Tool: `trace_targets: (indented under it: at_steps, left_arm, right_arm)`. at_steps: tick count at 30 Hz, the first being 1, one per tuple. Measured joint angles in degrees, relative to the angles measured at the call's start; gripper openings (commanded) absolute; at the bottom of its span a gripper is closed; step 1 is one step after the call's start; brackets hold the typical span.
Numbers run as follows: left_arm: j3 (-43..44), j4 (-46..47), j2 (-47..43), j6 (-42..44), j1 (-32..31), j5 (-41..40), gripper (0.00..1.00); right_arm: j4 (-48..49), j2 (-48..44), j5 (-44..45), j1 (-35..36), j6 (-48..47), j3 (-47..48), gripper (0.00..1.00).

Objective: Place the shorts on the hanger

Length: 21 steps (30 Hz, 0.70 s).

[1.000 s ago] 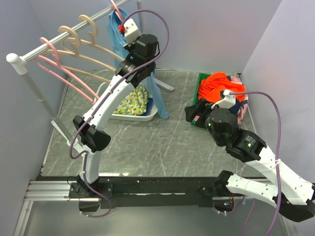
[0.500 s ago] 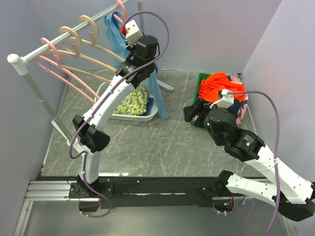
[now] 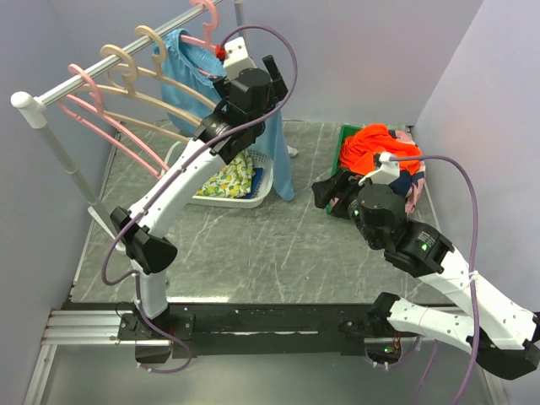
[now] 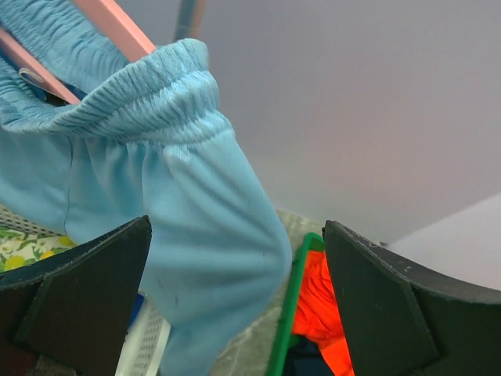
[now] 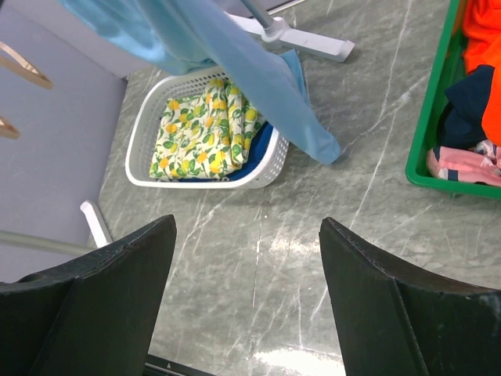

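The light blue shorts (image 3: 187, 61) hang by their gathered waistband on the salmon-pink hanger (image 3: 202, 17), whose hook sits on the rail. One leg (image 3: 280, 160) trails down toward the table. My left gripper (image 3: 277, 78) is up by the rail, just right of the shorts, and open. In the left wrist view the shorts (image 4: 180, 196) and hanger arm (image 4: 117, 27) hang ahead of the wide-spread left gripper (image 4: 236, 227), not pinched. My right gripper (image 3: 325, 196) hovers open and empty over the table (image 5: 246, 223); its view also shows the shorts (image 5: 235, 63).
Beige hangers (image 3: 139, 52) and another pink hanger (image 3: 91, 99) hang on the white rail (image 3: 63, 89). A white basket (image 3: 253, 200) holds lemon-print cloth (image 3: 226, 177). A green bin (image 3: 342, 148) at right holds an orange garment (image 3: 378, 145). The rack's foot (image 5: 305, 43) lies on the table.
My left gripper has opened from shut and shifted right, letting go of the hanger. The shorts now hang spread along the hanger on the rail. The right arm stayed still.
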Motion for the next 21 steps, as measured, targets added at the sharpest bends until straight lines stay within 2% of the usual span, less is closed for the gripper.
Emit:
trace_targets:
  at_steps: [13,21]
  left_arm:
    - [-2.23,-1.36,-5.18,1.27,-1.03,7.08,0.96]
    - [-3.26,-3.67,-9.35,4.04,-1.27,16.63,0.96]
  right_arm:
    - [1.20,-0.52,0.26,0.00,-0.52,-1.20,0.82]
    - [1.68,-1.16,0.57,0.00,-0.63,-1.73,0.85]
